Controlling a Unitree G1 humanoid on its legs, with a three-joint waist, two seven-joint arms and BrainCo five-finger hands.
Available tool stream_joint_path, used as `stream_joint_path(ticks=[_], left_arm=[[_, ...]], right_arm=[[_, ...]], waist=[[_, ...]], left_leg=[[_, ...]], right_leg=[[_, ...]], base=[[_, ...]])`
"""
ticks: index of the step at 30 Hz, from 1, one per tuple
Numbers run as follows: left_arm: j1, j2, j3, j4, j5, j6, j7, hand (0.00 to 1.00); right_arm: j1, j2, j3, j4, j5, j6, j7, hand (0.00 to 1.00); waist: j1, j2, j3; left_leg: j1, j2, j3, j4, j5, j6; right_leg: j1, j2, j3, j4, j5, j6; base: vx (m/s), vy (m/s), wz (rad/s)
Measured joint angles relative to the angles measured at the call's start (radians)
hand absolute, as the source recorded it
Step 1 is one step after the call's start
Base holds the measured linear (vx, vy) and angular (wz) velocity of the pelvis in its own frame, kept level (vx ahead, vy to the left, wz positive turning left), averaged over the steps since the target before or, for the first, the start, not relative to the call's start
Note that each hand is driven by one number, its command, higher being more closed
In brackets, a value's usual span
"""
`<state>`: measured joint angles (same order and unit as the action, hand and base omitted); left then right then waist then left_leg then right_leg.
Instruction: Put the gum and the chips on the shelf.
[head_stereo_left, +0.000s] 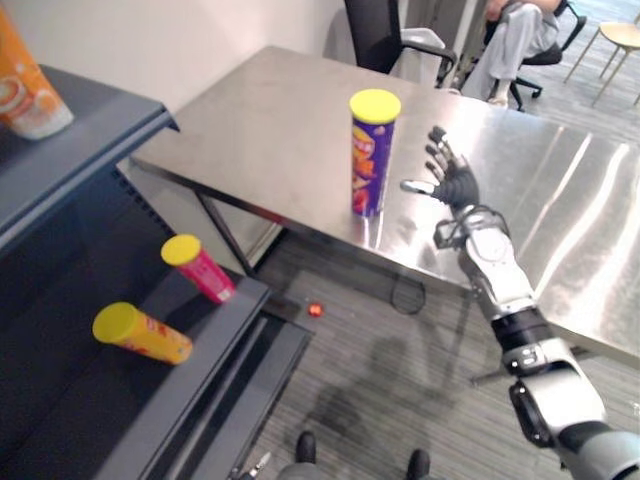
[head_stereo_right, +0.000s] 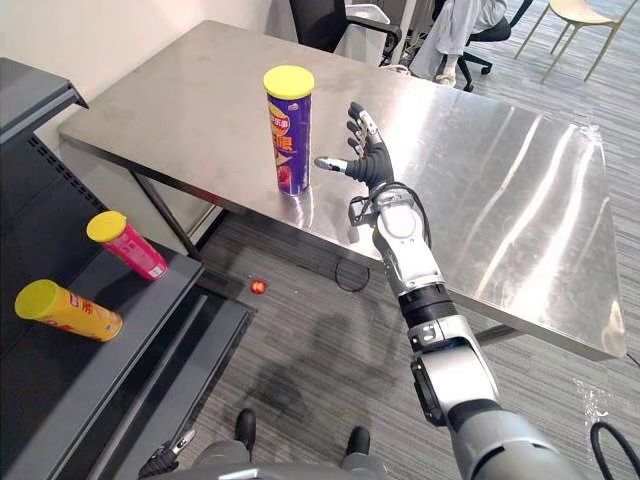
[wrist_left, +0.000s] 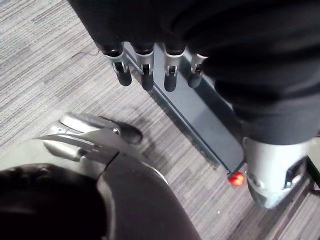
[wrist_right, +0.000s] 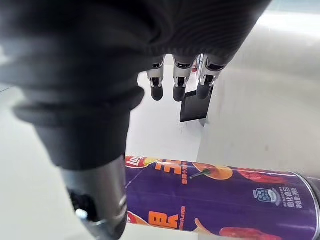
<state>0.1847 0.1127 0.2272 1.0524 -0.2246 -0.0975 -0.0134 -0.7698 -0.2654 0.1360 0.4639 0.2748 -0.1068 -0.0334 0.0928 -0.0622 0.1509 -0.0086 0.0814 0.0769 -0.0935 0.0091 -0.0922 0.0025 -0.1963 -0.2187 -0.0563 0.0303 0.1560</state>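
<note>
Purple and cylindrical, the chips can (head_stereo_left: 368, 150) with its yellow plastic lid is standing upright on the brushed steel desk (head_stereo_left: 270, 120), close to the desk's near edge. The right robot hand (head_stereo_left: 455, 182) is hovering just to the right of the can, at about mid-height. Its fingers are fanning out straight and its thumb is pointing at the can's side, and nothing is touching yet. The left robot hand (wrist_left: 146, 74) is hanging low over the grey floor with its fingers relaxed and straight, holding nothing.

Down and to the left of the can, the dark metal shelf (head_stereo_left: 205, 335) is already carrying a pink tube (head_stereo_left: 200, 268) and a yellow tube (head_stereo_left: 142, 334), both yellow-capped and standing upright. I cannot tell whether either is the gum. An orange packet (head_stereo_left: 25, 90) is sitting on the board above them, and a small red object (head_stereo_left: 315, 310) is lying on the floor below the can.

The step in hand is looking like the grasp on the can. To do it well, the right robot hand should be keeping its fingers wide while sliding in, so the thumb is passing on the near side and the fingers on the far side. It should be closing around the middle of the body, below the lid. The can is tall and probably light, so any sideways nudge before the grip is closing is risking a topple, or a push off the near edge. A straight lift should be coming before any swing towards the shelf.
</note>
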Motion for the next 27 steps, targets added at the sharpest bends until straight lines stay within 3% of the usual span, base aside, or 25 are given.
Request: stream_joint_path(ticks=[16,21,27], left_arm=[[-0.001,-0.001,0.015,-0.02,-0.01,0.0,0.008,0.0],[-0.011,-0.003,0.015,-0.028,-0.01,0.0,0.009,0.0],[-0.022,-0.001,0.015,-0.03,-0.01,-0.001,0.01,0.0]], right_arm=[[-0.174,-0.003,0.03,0.052,0.0,0.013,-0.002,0.0],[-0.195,-0.002,0.03,0.065,0.0,0.013,-0.004,0.0],[-0.259,-0.003,0.027,0.105,-0.001,0.013,-0.011,0.0]], waist=[[0.005,-0.007,0.019],[0.037,-0.009,0.02],[0.05,-0.02,0.026]], left_leg=[[-0.03,0.003,-0.03,0.005,0.005,-0.002],[-0.044,0.003,-0.047,0.009,0.005,-0.002],[-0.064,0.003,-0.065,0.012,0.009,-0.003]], right_leg=[[-0.001,0.002,-0.022,-0.01,0.0,0.0],[-0.005,0.003,-0.031,-0.01,0.0,0.0],[-0.011,0.003,-0.051,-0.01,0.0,0.0]], base=[[0.0,-0.006,0.05],[0.0,-0.006,0.09],[0.0,-0.006,0.11]])
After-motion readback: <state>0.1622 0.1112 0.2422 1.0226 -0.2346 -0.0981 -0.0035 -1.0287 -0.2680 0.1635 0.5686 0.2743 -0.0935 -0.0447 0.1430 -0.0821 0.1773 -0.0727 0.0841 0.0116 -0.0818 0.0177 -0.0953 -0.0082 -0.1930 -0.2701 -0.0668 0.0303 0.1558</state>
